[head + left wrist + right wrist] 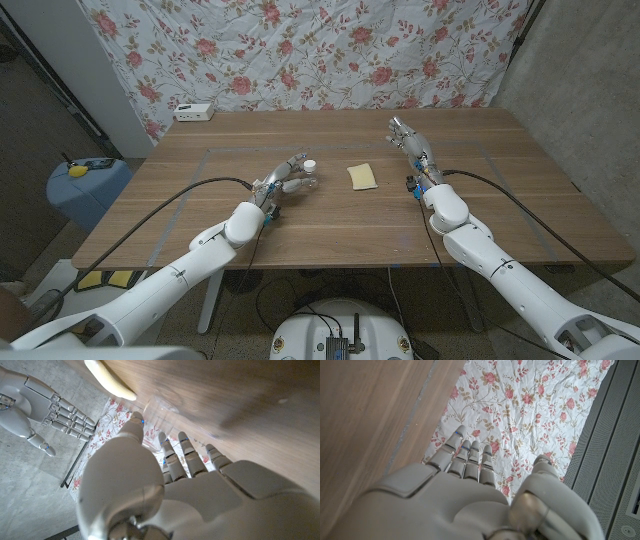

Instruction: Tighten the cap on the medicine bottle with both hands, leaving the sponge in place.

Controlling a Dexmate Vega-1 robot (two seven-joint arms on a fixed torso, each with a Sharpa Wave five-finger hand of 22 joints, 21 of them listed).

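Clear bottle (304, 181) upright, white cap (311, 165) on top

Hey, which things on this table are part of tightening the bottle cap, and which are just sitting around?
Part of the job:
medicine bottle, held by the left robot hand
bottle cap
right robot hand, open, apart from the bottle
sponge, to be left where it lies

Just lying about:
white box at the table's far left edge
blue bin beside the table
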